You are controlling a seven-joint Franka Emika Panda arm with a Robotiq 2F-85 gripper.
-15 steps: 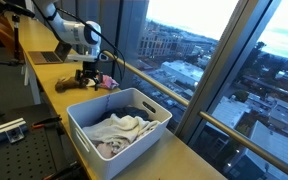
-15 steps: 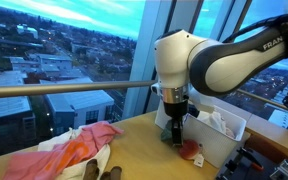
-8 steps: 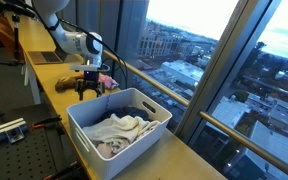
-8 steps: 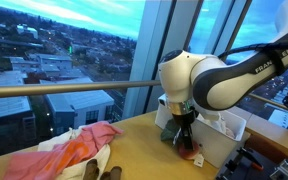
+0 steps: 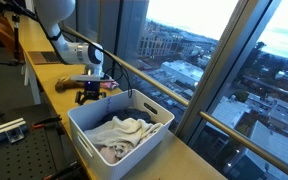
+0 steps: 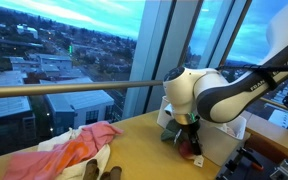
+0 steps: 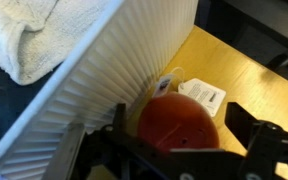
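While its jaws stay open, the gripper has sunk lower — astride the red item.

Wooden bench: bin, clothes, red item

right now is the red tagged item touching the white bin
Not touching. In the wrist view the red tagged item lies close to the ribbed wall of the white bin, a narrow gap showing.

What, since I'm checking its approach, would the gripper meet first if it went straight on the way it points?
Probably the red object, lying between the gripper's open fingers on the wooden counter, right beside the white bin; depth is unclear.
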